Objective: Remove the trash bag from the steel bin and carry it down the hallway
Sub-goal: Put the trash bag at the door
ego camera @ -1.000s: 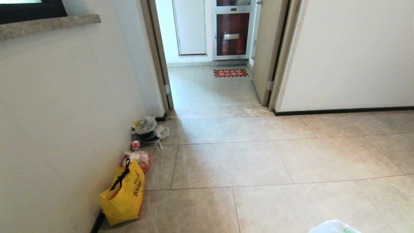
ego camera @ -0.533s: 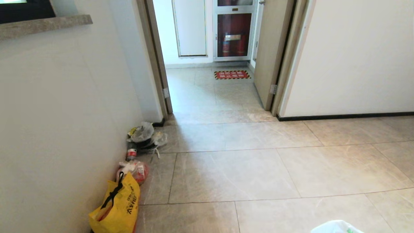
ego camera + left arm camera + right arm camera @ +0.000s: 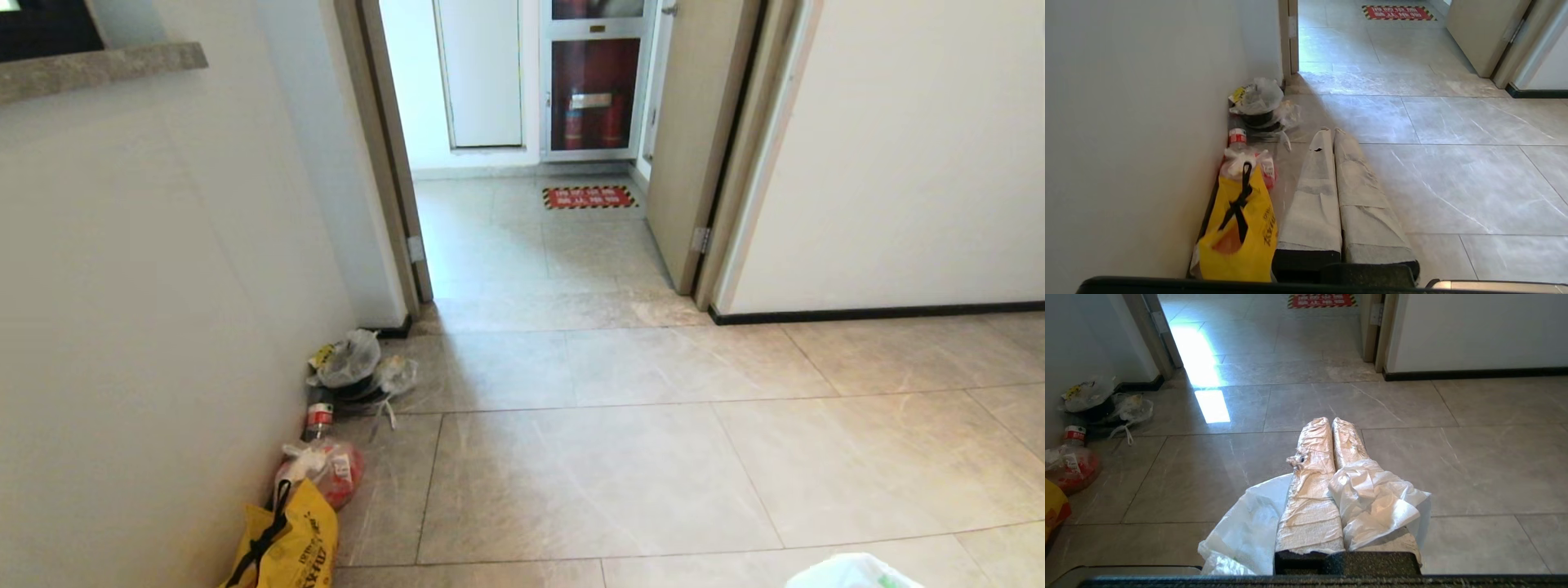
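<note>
The trash bag (image 3: pixel 1380 502), thin crinkly white plastic, is pinched between the taped fingers of my right gripper (image 3: pixel 1331 421), which is shut on it. One fold drapes over a finger and the rest hangs below. In the head view only the bag's top (image 3: pixel 853 572) shows, at the lower right edge. My left gripper (image 3: pixel 1331 131) is shut with nothing in it, held level above the floor near the left wall. The hallway (image 3: pixel 620 457) of glossy beige tiles stretches ahead. The steel bin is out of view.
Along the left wall lie a yellow tote bag (image 3: pixel 286 543), a clear bag with red contents (image 3: pixel 322 469), a bottle (image 3: pixel 318 418) and clear plastic wrapping (image 3: pixel 351 363). Ahead is a doorway (image 3: pixel 522 245) with its door (image 3: pixel 694 139) swung open and a red floor mat (image 3: pixel 589 197) beyond.
The whole head view has shifted: doorway and wall-side litter have slid down and closer, so the camera has moved forward. The bag stays in my right gripper.
</note>
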Controlling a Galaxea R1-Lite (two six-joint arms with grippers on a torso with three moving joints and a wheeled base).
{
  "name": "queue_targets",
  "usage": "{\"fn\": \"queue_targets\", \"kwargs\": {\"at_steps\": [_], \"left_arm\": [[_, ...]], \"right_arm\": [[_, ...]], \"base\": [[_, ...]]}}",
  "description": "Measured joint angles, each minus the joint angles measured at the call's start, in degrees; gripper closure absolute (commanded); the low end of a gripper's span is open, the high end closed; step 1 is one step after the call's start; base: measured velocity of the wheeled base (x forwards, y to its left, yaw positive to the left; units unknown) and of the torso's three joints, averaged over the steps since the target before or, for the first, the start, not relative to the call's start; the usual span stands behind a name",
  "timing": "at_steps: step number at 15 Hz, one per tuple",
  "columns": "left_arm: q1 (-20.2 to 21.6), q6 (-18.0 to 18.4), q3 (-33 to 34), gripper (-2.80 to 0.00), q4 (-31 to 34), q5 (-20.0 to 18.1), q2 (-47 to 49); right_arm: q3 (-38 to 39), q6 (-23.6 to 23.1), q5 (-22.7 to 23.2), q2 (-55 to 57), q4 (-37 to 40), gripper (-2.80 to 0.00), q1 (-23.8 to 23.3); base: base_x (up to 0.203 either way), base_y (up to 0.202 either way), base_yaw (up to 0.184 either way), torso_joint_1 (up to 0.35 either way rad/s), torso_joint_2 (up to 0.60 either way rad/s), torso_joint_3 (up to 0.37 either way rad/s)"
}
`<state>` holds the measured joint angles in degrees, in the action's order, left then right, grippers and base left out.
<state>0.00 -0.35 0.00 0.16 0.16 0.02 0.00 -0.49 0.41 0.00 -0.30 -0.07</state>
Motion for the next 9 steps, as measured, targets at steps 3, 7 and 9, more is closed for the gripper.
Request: {"fn": "queue_targets", "kwargs": {"at_steps": [3, 7, 9], "left_arm": [[0.00, 0.09, 0.00, 0.00, 0.02, 0.00, 0.00], [0.00, 0.11, 0.00, 0.00, 0.00, 0.00, 0.00], [0.00, 0.09, 0.00, 0.00, 0.02, 0.00, 0.00]], "right_arm": [[0.00, -0.02, -0.01, 0.00, -0.04, 0.00, -0.04], [0.00, -0.11, 0.05, 0.00, -0.01, 0.00, 0.02], [0.00, -0.14, 0.08, 0.00, -0.03, 0.00, 0.00]], "base": [[0.149, 0.000, 0.000, 0.004, 0.00, 0.001], [0.000, 0.000, 0.000, 0.000, 0.00, 0.000], [0.000, 0.000, 0.000, 0.000, 0.00, 0.000]]}}
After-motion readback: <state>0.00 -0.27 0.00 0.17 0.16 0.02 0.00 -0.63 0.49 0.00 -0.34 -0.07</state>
